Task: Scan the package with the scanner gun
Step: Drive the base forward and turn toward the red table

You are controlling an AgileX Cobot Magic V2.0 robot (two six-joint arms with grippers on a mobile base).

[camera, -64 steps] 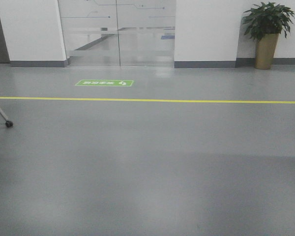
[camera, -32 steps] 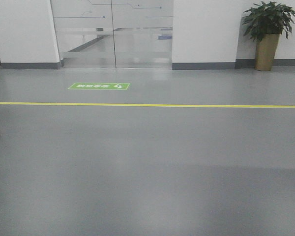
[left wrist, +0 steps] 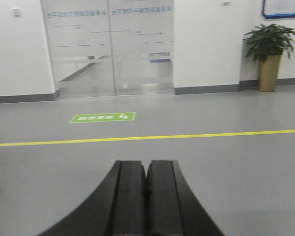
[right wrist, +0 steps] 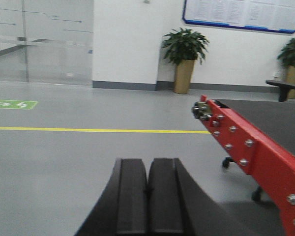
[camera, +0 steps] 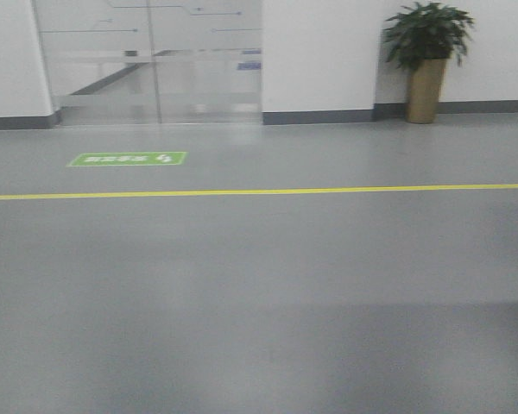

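Note:
No package and no scanner gun show in any view. My left gripper [left wrist: 147,164] is shut and empty, its black jaws pressed together, held above bare grey floor. My right gripper [right wrist: 148,162] is also shut and empty above the floor. To its right a red conveyor frame [right wrist: 246,147] with bolts and a dark belt surface [right wrist: 270,115] comes into the right wrist view. Neither gripper shows in the front view.
A yellow floor line [camera: 259,191] crosses ahead, with a green floor sticker [camera: 128,159] beyond it. Glass doors [camera: 151,60] stand at the back left and a potted plant [camera: 426,60] at the back right. Castor wheels [right wrist: 227,162] sit under the conveyor.
The front view has swung to the right: the doors, the sticker and the plant have all shifted left in the frame. The castor at the left edge has left the view.

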